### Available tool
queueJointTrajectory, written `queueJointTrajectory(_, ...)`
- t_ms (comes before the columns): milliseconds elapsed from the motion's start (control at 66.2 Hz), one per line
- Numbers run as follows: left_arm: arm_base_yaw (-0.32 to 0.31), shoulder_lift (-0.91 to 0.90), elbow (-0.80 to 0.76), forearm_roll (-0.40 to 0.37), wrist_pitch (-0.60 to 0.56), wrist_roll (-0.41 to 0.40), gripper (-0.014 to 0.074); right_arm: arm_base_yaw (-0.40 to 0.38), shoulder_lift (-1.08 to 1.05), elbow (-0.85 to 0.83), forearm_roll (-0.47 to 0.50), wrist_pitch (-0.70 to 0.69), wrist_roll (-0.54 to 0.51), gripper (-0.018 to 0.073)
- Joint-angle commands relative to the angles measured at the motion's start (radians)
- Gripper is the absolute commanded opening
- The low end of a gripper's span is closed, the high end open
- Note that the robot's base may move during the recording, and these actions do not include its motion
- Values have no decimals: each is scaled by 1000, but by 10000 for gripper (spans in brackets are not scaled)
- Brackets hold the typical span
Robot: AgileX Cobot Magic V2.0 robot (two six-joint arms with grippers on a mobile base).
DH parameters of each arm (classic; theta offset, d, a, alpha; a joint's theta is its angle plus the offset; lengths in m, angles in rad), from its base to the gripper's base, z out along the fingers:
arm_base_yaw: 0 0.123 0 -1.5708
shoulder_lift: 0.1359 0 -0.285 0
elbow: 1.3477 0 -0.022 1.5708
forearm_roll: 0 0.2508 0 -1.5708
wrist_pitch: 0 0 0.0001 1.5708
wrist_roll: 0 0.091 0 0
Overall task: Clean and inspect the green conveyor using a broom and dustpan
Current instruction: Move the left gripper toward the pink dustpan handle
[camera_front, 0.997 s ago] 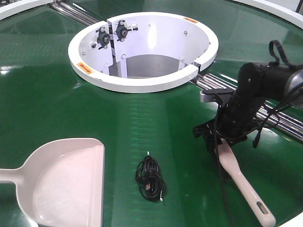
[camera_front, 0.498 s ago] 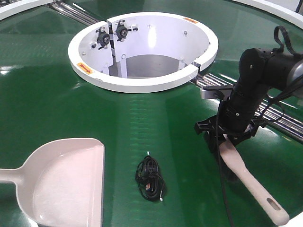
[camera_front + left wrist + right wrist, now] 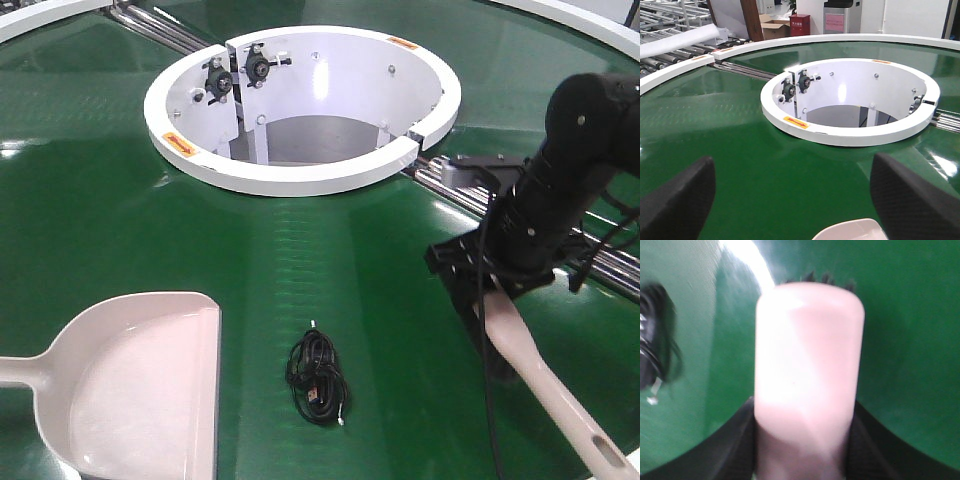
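Note:
The green conveyor [image 3: 120, 200] fills the front view, with its white ring hub [image 3: 300, 178] at the back. On the right, my right gripper [image 3: 482, 285] is shut on the pale pink broom [image 3: 545, 380], whose handle slants down to the lower right corner. In the right wrist view the broom handle [image 3: 807, 355] sits between the two black jaws, a few dark bristle tips showing beyond it. The dustpan [image 3: 140, 390] lies flat at the lower left, mouth facing right. My left gripper [image 3: 795, 210] hangs open out of the front view, short of the dustpan, holding nothing.
A black coiled cable [image 3: 318, 378] lies on the belt between dustpan and broom and shows at the left of the right wrist view [image 3: 652, 355]. Chrome rollers [image 3: 600, 265] run behind the right arm. Roller racks and boxes [image 3: 775, 25] stand beyond the belt.
My right arm has moved right and slightly toward the camera with the broom. The handle end has swung out to the lower right corner. Dustpan and cable have not moved.

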Motion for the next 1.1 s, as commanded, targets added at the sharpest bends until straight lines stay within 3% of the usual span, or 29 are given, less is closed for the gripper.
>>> queueJointTrajectory(0, -6, 12, -35, -16, -66, -3, 580, -1, -57, 14, -15, 54, -2, -10)
queueJointTrajectory(257, -6, 12, -35, -8, -39, 2, 580, -1, -57, 21, -21, 47, 10, -10)
queueJointTrajectory(347, -6, 12, -35, 40, -15, 61, 580, -1, -57, 21, -21, 47, 10, -10)
queueJointTrajectory(468, -6, 12, -35, 182, 42, 270, 580, -1, -57, 21, -21, 47, 10, -10)
queueJointTrajectory(649, -6, 12, -35, 436, 59, 690, 580, -1, -57, 21, -21, 47, 10, -10)
queueJointTrajectory(755, -6, 12, -35, 582, 28, 839, 580, -1, -57, 21, -21, 47, 10, -10)
queueJointTrajectory(876, -6, 12, -35, 721, -44, 855, 580, -1, -57, 21, -21, 47, 10, -10)
queueJointTrajectory(1088, -6, 11, -35, 742, -132, 854, 580, -1, -57, 21, -21, 48, 10, -10)
